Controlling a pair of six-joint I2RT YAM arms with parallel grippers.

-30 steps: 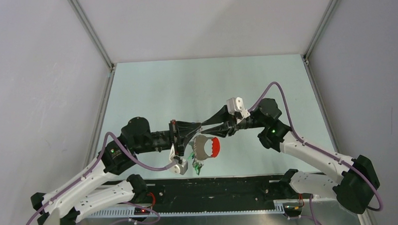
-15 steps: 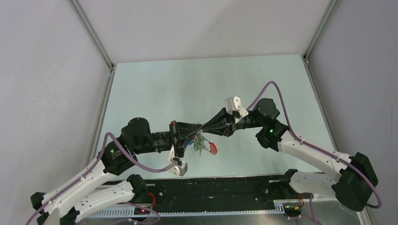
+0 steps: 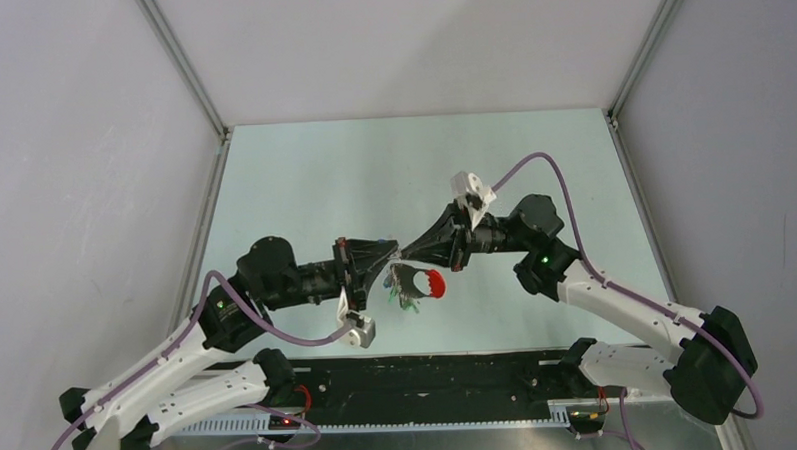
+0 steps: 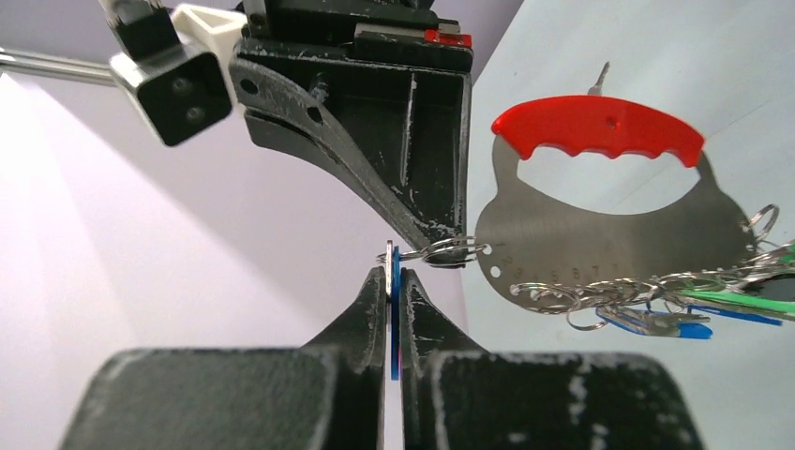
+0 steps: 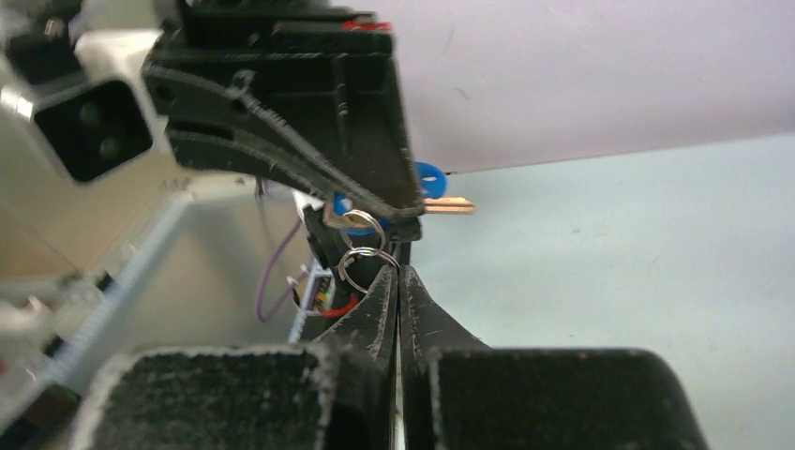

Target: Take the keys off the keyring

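Observation:
Both grippers meet tip to tip above the table. My left gripper (image 3: 393,258) (image 4: 393,274) is shut on a silver key with a blue tag (image 4: 393,309), which also shows in the right wrist view (image 5: 429,178). My right gripper (image 3: 406,253) (image 5: 397,272) is shut on a small metal ring (image 5: 361,265) (image 4: 452,251) linked to that key. The keyring (image 3: 414,283) hangs below, a flat grey plate (image 4: 609,253) with a red loop (image 4: 600,131) (image 3: 435,283). Several more keys with green and blue tags (image 4: 727,302) dangle from its lower edge.
A pale green table (image 3: 373,176) lies under the arms, walled in white on three sides with metal corner posts (image 3: 184,67). A black strip (image 3: 440,384) runs along the near edge between the arm bases. Purple cables (image 3: 548,165) loop off both wrists.
The hanging bunch has twisted and swung under the grippers, from flat-on to edge-on and back. The left gripper stayed shut, the right one has closed tip to tip with it, and the right wrist has turned a little.

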